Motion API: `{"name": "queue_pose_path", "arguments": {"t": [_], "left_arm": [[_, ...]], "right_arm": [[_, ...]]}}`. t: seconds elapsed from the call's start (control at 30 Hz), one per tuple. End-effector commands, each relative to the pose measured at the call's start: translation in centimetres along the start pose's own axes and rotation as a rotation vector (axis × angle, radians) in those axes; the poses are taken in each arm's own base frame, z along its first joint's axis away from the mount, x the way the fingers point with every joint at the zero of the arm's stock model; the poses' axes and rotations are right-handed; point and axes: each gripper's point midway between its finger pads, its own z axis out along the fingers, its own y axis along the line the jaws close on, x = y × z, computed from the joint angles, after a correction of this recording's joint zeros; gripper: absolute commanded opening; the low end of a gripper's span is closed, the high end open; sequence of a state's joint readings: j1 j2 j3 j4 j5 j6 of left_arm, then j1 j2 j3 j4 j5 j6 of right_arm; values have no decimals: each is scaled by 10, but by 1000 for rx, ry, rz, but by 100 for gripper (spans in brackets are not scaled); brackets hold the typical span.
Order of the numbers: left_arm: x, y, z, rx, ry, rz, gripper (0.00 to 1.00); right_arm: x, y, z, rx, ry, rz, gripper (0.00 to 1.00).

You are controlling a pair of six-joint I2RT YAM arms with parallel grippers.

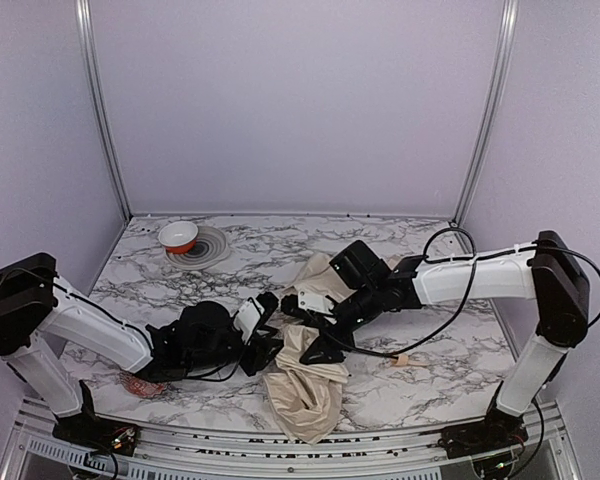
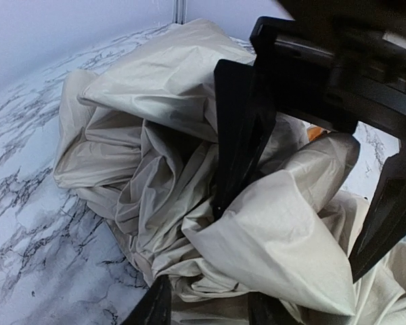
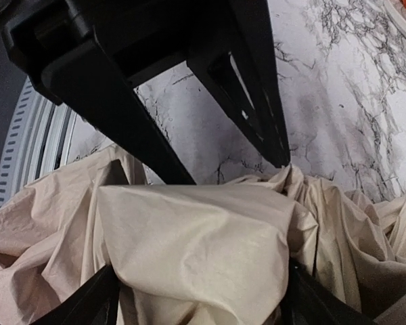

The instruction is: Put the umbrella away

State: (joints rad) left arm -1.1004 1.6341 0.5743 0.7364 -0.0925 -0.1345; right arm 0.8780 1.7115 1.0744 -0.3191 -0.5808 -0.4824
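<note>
umbrella (image 1: 302, 395) over near tbl (image 1: 440, 378) edge

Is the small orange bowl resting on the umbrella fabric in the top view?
No, the bowl stands far back left on the table, apart from the umbrella.

The top camera sits high behind the arm bases and looks down across the whole table (image 1: 450, 370) from afar. The left wrist camera looks past its own fingers (image 2: 240, 135) toward 3 o'clock, pressed close to the umbrella (image 1: 305, 400). The right wrist camera faces 8 o'clock, equally close. All three views share that crumpled fabric.
</note>
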Motion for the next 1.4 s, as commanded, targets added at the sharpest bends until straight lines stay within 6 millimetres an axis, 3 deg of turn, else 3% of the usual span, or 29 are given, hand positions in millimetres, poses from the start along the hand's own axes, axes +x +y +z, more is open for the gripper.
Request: {"name": "queue_pose_path", "arguments": {"t": [0.0, 0.13, 0.23, 0.37, 0.53, 0.6, 0.73, 0.93, 1.1, 1.23, 1.37], "left_arm": [[-35, 4, -26, -14, -147, -17, 47], [-32, 16, -49, -73, -147, -12, 61], [-40, 17, -66, -79, -158, 17, 64], [-46, 15, -77, -89, -155, 42, 66], [-57, 12, -76, -84, -169, 66, 67], [-58, 8, -70, -71, -147, 86, 67], [-52, -16, -59, 4, -92, 157, 70], [-53, -67, -55, 151, -64, 238, 74], [-55, -68, -58, 136, -72, 206, 74], [-57, -62, -62, 111, -84, 200, 74], [-60, -53, -71, 67, -105, 188, 74]], "right_arm": [[-32, -3, -30, 69, -4, -5, 82], [-71, -7, -74, 176, -53, -11, 89], [-80, -5, -104, 246, -53, 69, 92], [-50, 1, -122, 278, -12, 242, 92], [-11, -29, -149, 334, -52, 490, 86], [10, -26, -142, 343, 5, 493, 86], [74, -14, -111, 310, 153, 558, 86], [95, -14, -79, 239, 221, 594, 84], [129, -18, -56, 224, 311, 640, 76], [128, -29, -43, 214, 317, 618, 64], [132, -32, -33, 187, 342, 605, 30]]}}
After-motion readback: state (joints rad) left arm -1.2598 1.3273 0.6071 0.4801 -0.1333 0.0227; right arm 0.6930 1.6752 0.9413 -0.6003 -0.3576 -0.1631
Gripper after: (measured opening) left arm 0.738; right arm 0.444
